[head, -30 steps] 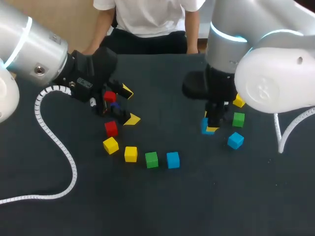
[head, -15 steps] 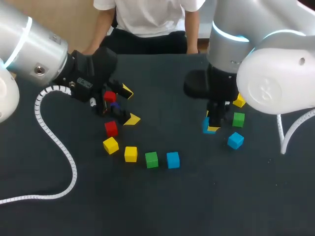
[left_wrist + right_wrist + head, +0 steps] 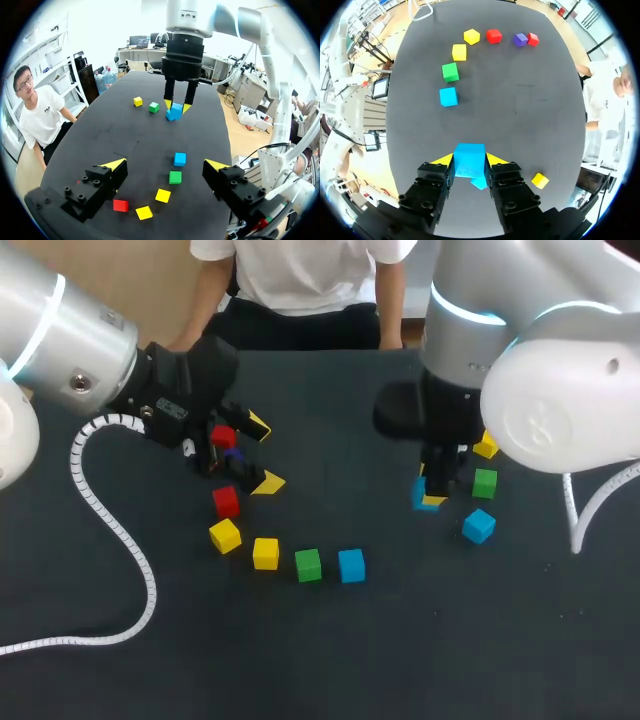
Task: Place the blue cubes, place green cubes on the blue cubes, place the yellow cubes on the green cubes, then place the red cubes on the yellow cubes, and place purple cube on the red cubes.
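My right gripper (image 3: 432, 492) is shut on a blue cube (image 3: 419, 495) well above the table; in the right wrist view this blue cube (image 3: 469, 160) sits between its yellow tips (image 3: 469, 159). A second blue cube (image 3: 478, 525), a green cube (image 3: 485, 483) and a yellow cube (image 3: 486, 447) lie beside it. My left gripper (image 3: 262, 454) hangs open at the far left, over a red cube (image 3: 222, 437) and the purple cube (image 3: 233, 455). Below it curves a row: red (image 3: 226, 501), yellow (image 3: 225, 535), yellow (image 3: 265, 553), green (image 3: 308, 564), blue (image 3: 351, 565).
A white coiled cable (image 3: 110, 530) from my left arm trails over the table's left side. A person sits at the far edge, hands at the rim. The dark table (image 3: 330, 650) stretches bare toward the front.
My right gripper has stayed in place with the blue cube still in it. The left arm and the loose cubes have not moved.
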`<action>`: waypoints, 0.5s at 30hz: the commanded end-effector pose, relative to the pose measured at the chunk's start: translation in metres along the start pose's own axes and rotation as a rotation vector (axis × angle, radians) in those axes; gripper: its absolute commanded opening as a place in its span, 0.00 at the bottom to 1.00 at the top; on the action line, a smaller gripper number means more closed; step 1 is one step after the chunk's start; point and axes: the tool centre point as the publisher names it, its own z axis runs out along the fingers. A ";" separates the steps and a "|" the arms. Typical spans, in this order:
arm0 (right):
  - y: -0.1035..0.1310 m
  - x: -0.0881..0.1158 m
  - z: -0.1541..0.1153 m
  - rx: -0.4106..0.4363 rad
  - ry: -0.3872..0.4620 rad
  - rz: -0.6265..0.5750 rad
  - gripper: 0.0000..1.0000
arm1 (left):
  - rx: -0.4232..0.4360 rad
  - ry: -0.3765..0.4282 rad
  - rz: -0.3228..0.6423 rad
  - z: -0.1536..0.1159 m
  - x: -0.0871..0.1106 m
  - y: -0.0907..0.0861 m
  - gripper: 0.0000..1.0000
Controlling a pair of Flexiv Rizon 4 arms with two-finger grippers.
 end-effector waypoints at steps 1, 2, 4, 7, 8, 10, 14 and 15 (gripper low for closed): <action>0.000 -0.011 -0.010 0.033 0.027 -0.008 0.00 | 0.002 0.006 -0.001 0.000 -0.001 0.001 1.00; -0.001 -0.013 -0.012 0.039 0.030 -0.016 0.00 | 0.002 0.006 -0.001 0.000 -0.001 0.001 1.00; -0.002 -0.019 -0.014 0.052 0.031 -0.029 0.00 | 0.002 0.006 -0.001 0.000 -0.001 0.001 1.00; -0.004 -0.025 -0.014 0.056 0.028 -0.042 0.00 | 0.002 0.006 -0.001 0.000 -0.001 0.001 1.00; -0.005 -0.029 -0.014 0.057 0.028 -0.046 0.00 | 0.002 0.006 -0.001 0.000 -0.001 0.001 1.00; -0.006 -0.034 -0.014 0.056 0.025 -0.064 0.00 | 0.002 0.006 -0.001 0.000 -0.001 0.001 1.00; -0.010 -0.040 -0.009 0.052 0.047 -0.082 0.00 | 0.002 0.006 -0.001 0.000 -0.001 0.001 1.00; -0.011 -0.042 -0.009 0.053 0.050 -0.086 0.00 | 0.002 0.006 -0.001 0.000 -0.001 0.001 1.00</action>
